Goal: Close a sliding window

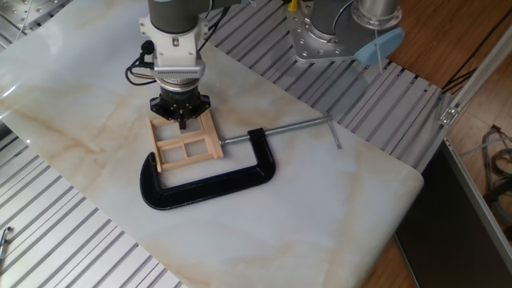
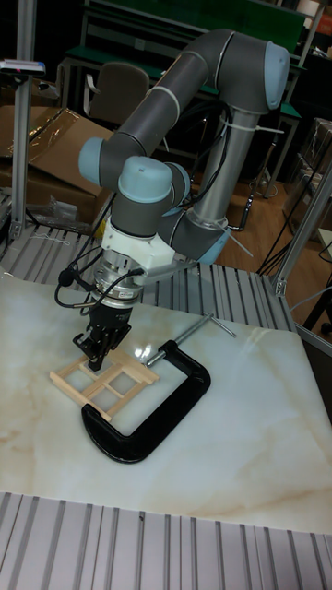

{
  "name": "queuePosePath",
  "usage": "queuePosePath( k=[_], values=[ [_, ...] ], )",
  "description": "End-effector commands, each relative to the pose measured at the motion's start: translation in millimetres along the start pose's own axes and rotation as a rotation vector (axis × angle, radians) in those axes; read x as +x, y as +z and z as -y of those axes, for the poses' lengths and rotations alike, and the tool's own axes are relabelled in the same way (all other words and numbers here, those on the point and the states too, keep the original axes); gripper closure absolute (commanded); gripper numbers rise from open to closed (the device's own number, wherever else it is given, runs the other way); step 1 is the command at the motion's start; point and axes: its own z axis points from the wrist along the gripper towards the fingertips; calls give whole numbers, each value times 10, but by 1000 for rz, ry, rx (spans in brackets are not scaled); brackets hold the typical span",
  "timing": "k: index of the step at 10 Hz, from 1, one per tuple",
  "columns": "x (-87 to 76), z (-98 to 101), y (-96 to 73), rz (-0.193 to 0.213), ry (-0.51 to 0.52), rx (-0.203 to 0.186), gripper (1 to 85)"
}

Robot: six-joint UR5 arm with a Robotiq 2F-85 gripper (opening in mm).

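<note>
1. Fixed view, straight in: gripper (image 1: 182, 122) points down at the far end of the sliding window (image 1: 186, 142), fingertips right at the frame's far rail.
2. Fingers look close together w/ a thin dark tip showing between the slats, but can't tell if they're pinching a slat or just pressed together; contact point too small to read.
3. Window lies flat on the marble table (image 1: 336, 208), directly below and just in front of the tool, pale wood, panes visible through the slats.
4. Black C-clamp (image 1: 210, 180) wraps the window's near side; its screw tip sits against the window's right edge, just right of the tool.
5. Clamp's steel screw (image 1: 292, 126) runs off to the right and away from the tool, T-handle at the far end, near the table edge.
6. Tall fixed view, other angle: gripper (image 2: 96, 351) again over the window (image 2: 101, 375), arm bent over from behind and above, wrist roughly vertical.
7. Black cable (image 2: 69, 286) loops off the wrist, on the side away from the clamp (image 2: 157, 401).
8. Ribbed metal surface (image 1: 264, 36) lies beyond the tool, past the marble's far edge.
</note>
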Motion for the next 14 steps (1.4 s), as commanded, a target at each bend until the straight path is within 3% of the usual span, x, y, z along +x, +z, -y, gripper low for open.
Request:
queuePosePath(
  k=[1, 14],
  values=[
    [-87, -24, 10, 36, -22, -14, 850],
    [-55, 105, 40, 45, -67, -16, 850]
  ],
)
